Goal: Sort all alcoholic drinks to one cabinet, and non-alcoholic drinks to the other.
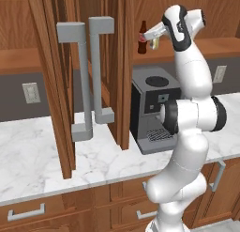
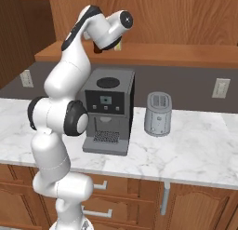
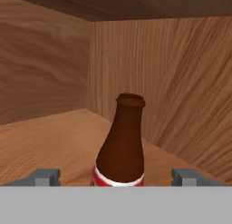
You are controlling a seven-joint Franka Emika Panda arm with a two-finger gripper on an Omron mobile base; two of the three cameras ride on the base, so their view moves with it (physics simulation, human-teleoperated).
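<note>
My end effector stands released around the small dark-brown glass cola bottle, now upright inside the wooden cabinet; other drinks apparently remain to sort.

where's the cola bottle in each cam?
Left base view: cola bottle upper middle, upright on the cabinet shelf, left of the robot's hand.
Right base view: can't make it out; the arm covers that spot.
Hand view: bottom center, between the open gripper's fingertips.
Shared landmark: coffee machine below the shelf, base views.
</note>
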